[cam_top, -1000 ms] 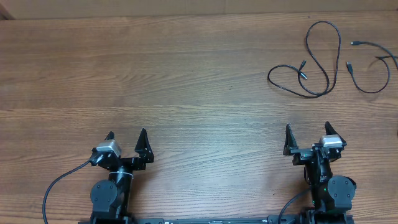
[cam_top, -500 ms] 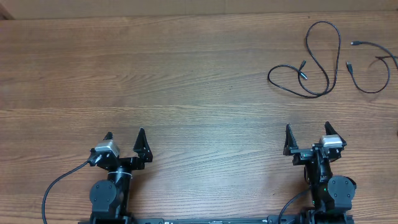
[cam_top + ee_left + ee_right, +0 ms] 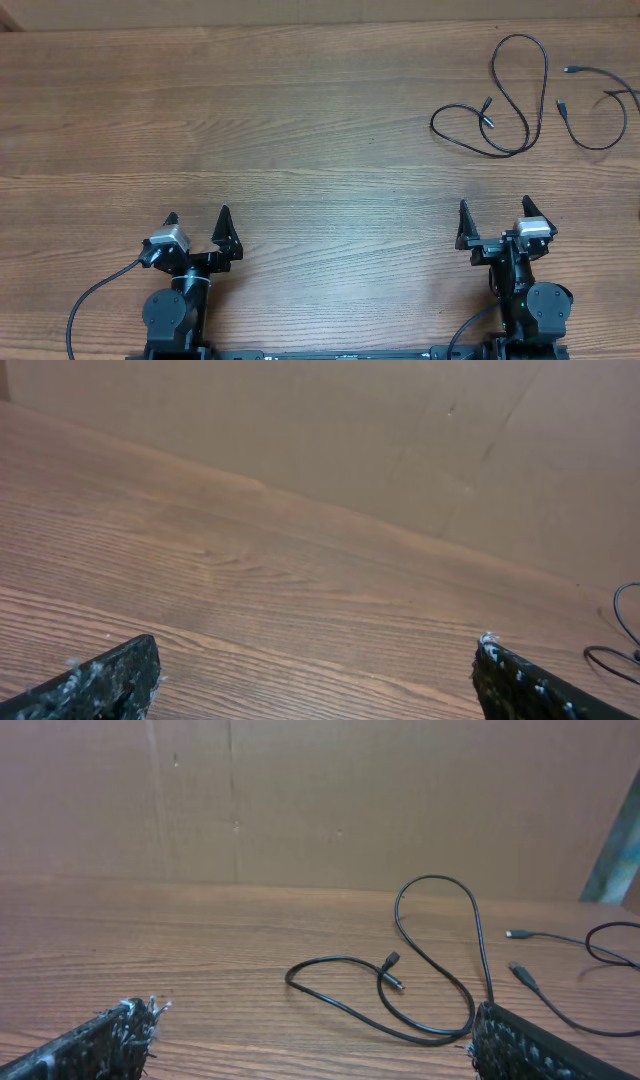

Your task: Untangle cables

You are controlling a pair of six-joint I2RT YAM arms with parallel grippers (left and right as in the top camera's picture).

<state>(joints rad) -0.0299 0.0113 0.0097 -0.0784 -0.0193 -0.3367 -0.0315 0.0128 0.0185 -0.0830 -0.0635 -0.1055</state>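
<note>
A: We're looking down on the wooden tabletop (image 3: 300, 120), with both arms parked at its near edge. The left pincer (image 3: 198, 213) is spread wide, with nothing between its jaws

B: Same story on our other side: the right pincer (image 3: 494, 202) is released too, jaws wide apart and empty, pointing toward the far edge. Where are the cables?

A: Far right corner, well apart from both pincers. First we've got the looped cable (image 3: 505, 154). It climbs in one tall, narrow loop toward the far edge, crosses over itself and swings out into a wider loop on the left

B: And from the right wrist view we can see its two small plugs (image 3: 392, 961) lying close together inside that wider loop, flat on the wood

A: Just to the right of it lies the second cable (image 3: 592, 147), a shallower curve with one plug near the tall loop and another further back. It reaches the right edge of the overhead picture

B: Do the two touch?

A: From above we see a gap between them, so near but apart

B: The left wrist view gives us mostly wood and the cardboard wall (image 3: 350, 430) behind it, with a sliver of cable at the right edge
</note>
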